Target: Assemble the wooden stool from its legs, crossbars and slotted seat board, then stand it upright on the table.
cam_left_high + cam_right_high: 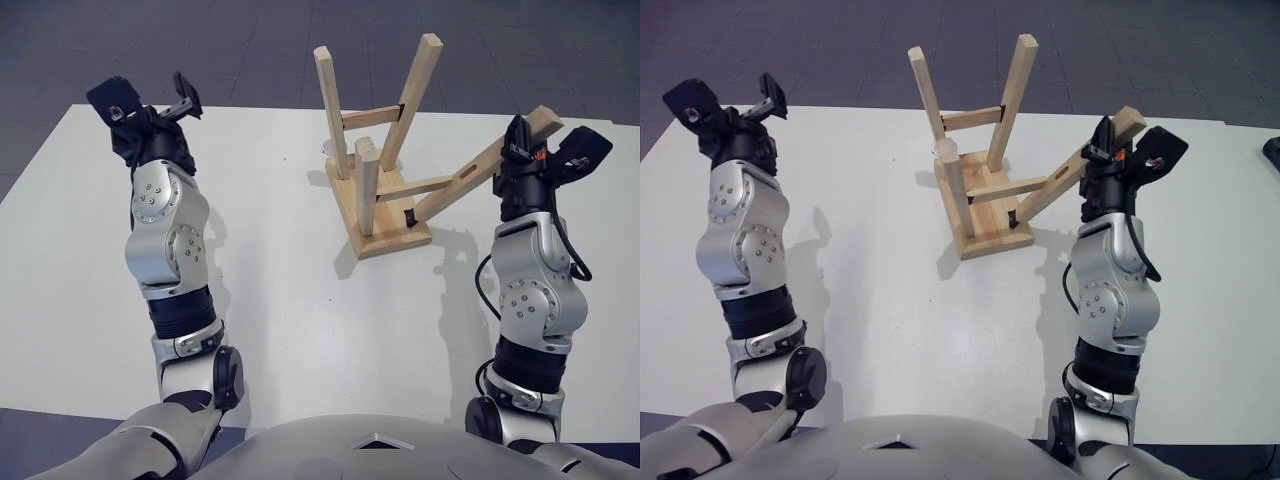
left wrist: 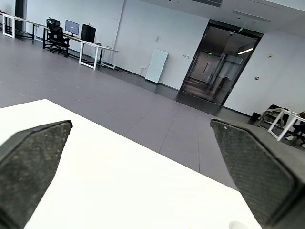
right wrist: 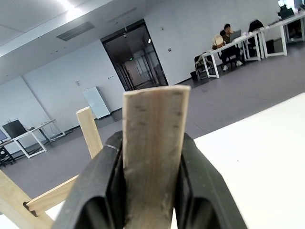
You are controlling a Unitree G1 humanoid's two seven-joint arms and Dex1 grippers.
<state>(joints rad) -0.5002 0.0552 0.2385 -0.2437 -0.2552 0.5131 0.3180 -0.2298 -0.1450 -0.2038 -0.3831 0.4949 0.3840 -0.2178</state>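
Your right tool [image 1: 522, 152] grips the slanted stool leg [image 1: 468, 177] near its free end. Your left tool [image 1: 148, 103] is wide open above the bench [image 1: 300, 330], holding nothing.

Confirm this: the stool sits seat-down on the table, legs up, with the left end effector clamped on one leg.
Not the left: the right end effector is clamped on that leg, as the right wrist view shows. The rest holds.

Stool [image 1: 386, 238] blocks centre, table [image 1: 290, 300] leftward passable
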